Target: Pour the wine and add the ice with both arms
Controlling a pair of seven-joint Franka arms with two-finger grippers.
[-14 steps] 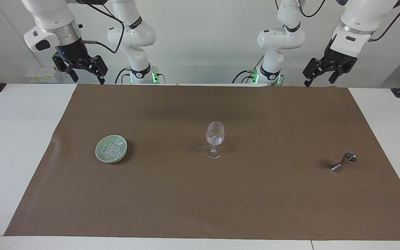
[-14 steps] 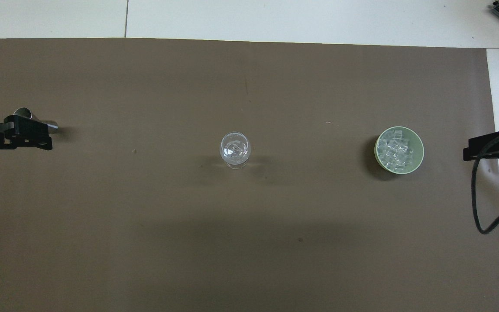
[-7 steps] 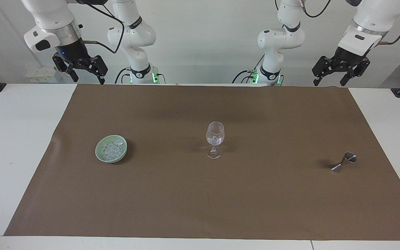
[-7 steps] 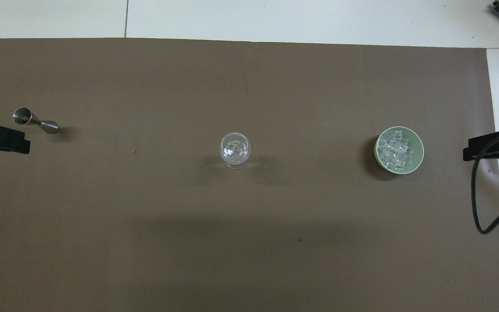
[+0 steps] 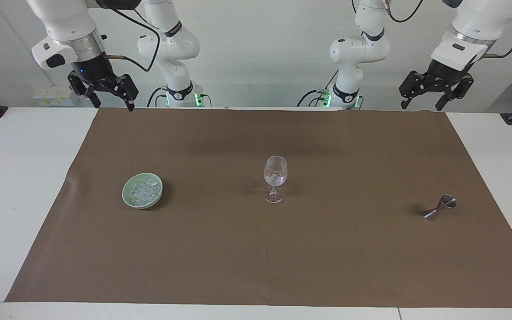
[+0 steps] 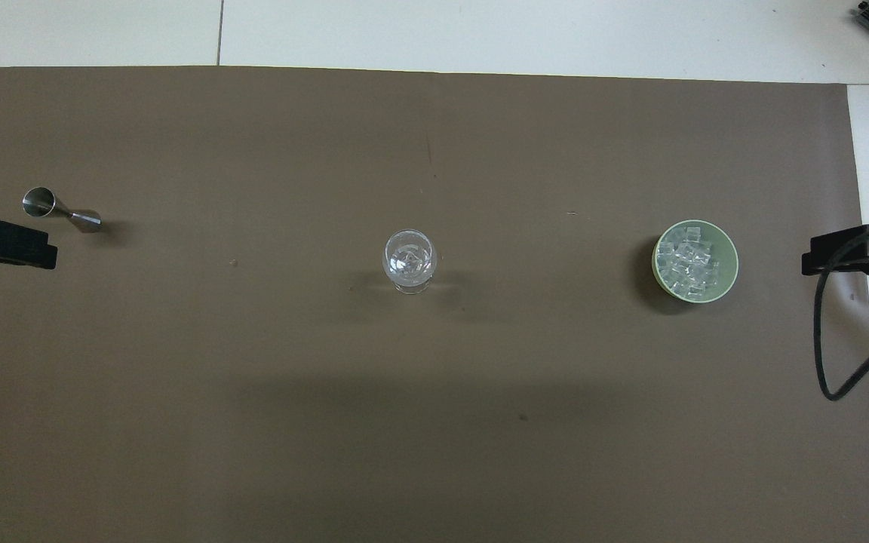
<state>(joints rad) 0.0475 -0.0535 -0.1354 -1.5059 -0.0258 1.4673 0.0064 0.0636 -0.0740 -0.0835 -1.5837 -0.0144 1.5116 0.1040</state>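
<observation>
Ice, small clear chunks, fills the pale green ceramic bowl we see at nine o'clock of the clear stemmed wine glass, which holds a few chunks too. At three o'clock stands an upright steel hourglass jigger. All sit on the brown paper mat covering the tabletop. We find both end effectors released, empty, raised: left end effector, right end effector.

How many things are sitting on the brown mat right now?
3. A green bowl of ice toward the right arm's end, a wine glass in the middle, and a metal measuring cup standing toward the left arm's end.
</observation>
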